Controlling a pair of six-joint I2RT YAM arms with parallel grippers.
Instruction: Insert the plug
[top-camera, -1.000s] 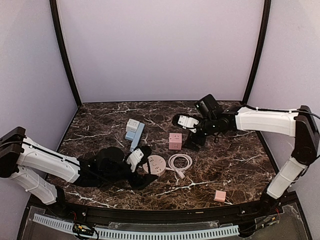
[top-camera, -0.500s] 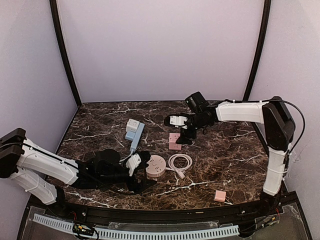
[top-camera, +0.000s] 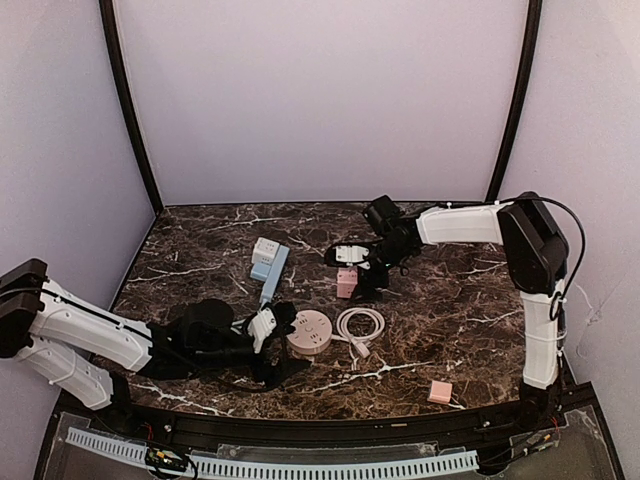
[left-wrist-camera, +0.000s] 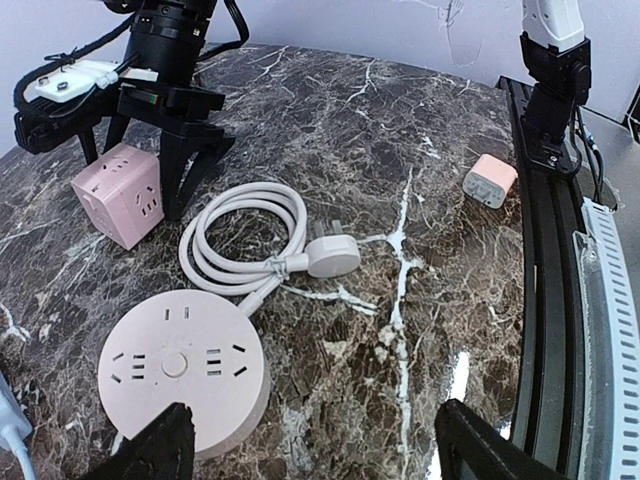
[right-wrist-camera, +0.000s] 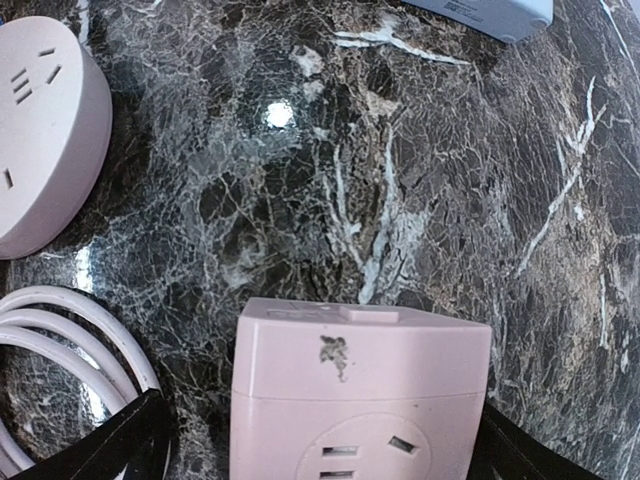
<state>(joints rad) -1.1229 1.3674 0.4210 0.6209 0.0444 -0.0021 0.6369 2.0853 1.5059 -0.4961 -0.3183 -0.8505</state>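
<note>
The white plug (left-wrist-camera: 333, 255) lies flat on the marble at the end of its coiled white cable (top-camera: 360, 325), with nothing holding it. A round pink socket hub (top-camera: 310, 331) sits just left of the coil. My left gripper (top-camera: 284, 346) is low to the left of the hub and open (left-wrist-camera: 320, 452), its left finger beside the hub's (left-wrist-camera: 180, 365) rim. Over the pink cube socket (top-camera: 347, 282), my right gripper (top-camera: 358, 284) is open, with a finger on either side of the cube (right-wrist-camera: 360, 385) and gaps showing.
A blue power strip (top-camera: 270, 266) with a white cube adapter (top-camera: 265, 248) on it lies at the back left. A small pink adapter (top-camera: 440, 391) rests near the front right. A black rail (left-wrist-camera: 548, 260) runs along the table's near edge.
My right arm has swung left and come down so its fingers straddle the pink cube. My left gripper has drawn back slightly from the round hub and narrowed a little.
</note>
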